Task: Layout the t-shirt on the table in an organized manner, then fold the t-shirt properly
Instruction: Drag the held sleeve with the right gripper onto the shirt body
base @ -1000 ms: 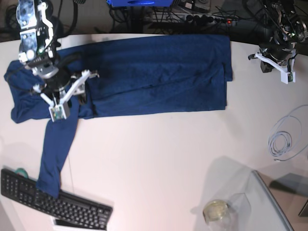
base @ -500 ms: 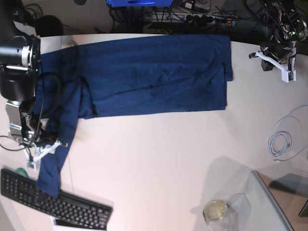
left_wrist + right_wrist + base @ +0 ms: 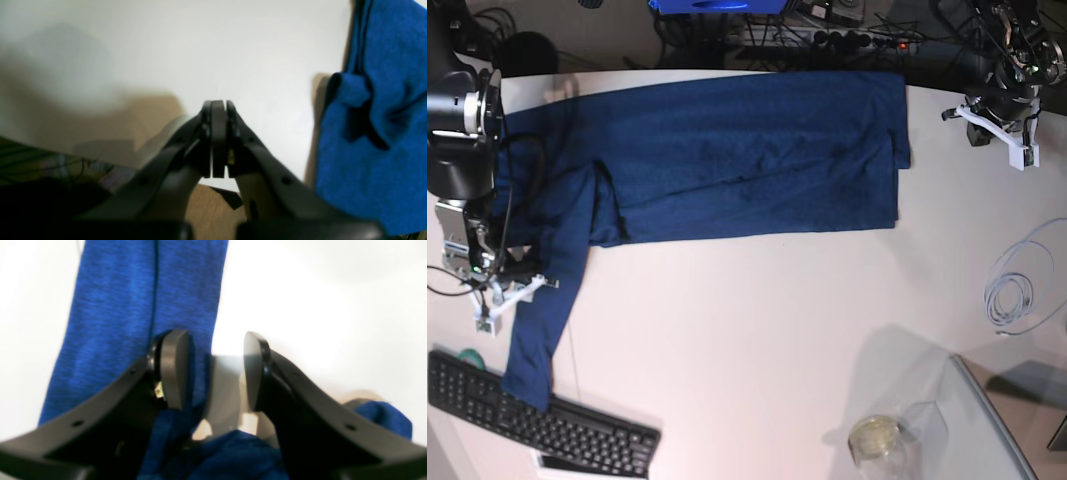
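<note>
The navy t-shirt [image 3: 747, 150] lies spread across the far half of the white table [image 3: 757, 330]. One long strip of it [image 3: 537, 340] trails down toward the keyboard. My right gripper [image 3: 512, 298] is open at the top of that strip. In the right wrist view the right gripper [image 3: 213, 340] straddles the strip's right edge [image 3: 143, 300], one fingertip [image 3: 173, 366] on the cloth, the other over bare table. My left gripper [image 3: 1002, 135] is shut and empty over bare table right of the shirt. In the left wrist view the left gripper [image 3: 218, 106] sits left of the shirt's edge [image 3: 373, 133].
A black keyboard [image 3: 547, 425] lies at the front left, under the strip's end. A coiled white cable [image 3: 1017, 290] lies at the right. A glass panel [image 3: 997, 420] and a small round jar [image 3: 874, 437] are at the front right. Cables and a power strip [image 3: 827, 35] are behind the table.
My right gripper left the shirt's upper-left part and moved down-left to the hanging strip, then slightly up. The shirt's left side lies no flatter. My left arm barely moved.
</note>
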`<act>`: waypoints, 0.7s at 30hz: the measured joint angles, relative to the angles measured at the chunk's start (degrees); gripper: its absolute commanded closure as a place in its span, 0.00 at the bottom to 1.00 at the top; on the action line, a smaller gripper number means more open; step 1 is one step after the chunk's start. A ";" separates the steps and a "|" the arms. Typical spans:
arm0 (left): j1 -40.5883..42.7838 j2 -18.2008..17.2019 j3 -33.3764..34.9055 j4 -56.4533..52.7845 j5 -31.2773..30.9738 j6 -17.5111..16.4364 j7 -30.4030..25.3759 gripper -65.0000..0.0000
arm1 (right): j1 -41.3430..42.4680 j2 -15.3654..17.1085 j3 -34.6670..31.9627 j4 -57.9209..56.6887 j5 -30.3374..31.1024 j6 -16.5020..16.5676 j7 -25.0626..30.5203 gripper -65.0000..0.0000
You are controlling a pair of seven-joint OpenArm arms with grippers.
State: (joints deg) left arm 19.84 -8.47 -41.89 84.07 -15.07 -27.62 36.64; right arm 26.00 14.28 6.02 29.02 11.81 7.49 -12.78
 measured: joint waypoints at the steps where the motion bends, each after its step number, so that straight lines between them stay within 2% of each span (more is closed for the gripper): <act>1: 0.02 0.02 0.02 -0.04 0.02 0.02 0.00 1.00 | 0.09 -0.24 0.00 -0.98 -0.15 -0.13 1.07 0.61; 4: 0.02 0.02 0.09 -0.11 0.00 0.00 -0.02 1.00 | 0.48 -0.24 -0.04 -2.16 -0.04 -0.07 2.05 0.63; 5: 0.02 0.04 0.09 -0.11 0.00 0.00 -0.02 1.00 | 0.59 -0.22 -0.04 -2.16 -0.04 -0.07 1.84 0.68; 8: 0.04 0.00 0.09 -0.09 0.00 0.02 -0.02 1.00 | 0.57 -0.20 -0.02 -2.29 -0.02 -0.13 1.86 1.00; 11: 0.37 0.02 0.02 0.15 0.00 0.02 -0.04 1.00 | 0.13 -0.24 -0.02 -0.87 0.04 -0.02 0.66 0.99; 14: 0.52 -0.11 -0.04 0.17 -0.04 0.02 -0.04 1.00 | -3.48 -0.63 -0.04 5.77 -0.11 0.02 -0.74 1.00; 15: 0.63 -0.26 -0.07 0.17 -0.02 0.00 -0.04 1.00 | -5.49 -0.72 -0.09 9.53 -0.13 0.00 -1.49 1.00; 18: 1.42 -1.49 -0.20 0.00 -0.02 -0.22 0.00 1.00 | -12.04 -1.31 -0.15 23.56 -0.26 -0.20 -8.39 1.00; 21: 1.29 -1.84 -0.33 -0.31 0.04 0.20 -0.07 1.00 | -18.27 -3.13 -0.24 39.82 -0.09 -0.07 -12.35 1.00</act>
State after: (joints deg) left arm 21.12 -10.31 -42.22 83.77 -15.03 -27.42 36.58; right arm 7.73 11.16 5.78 68.84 11.73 7.42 -25.12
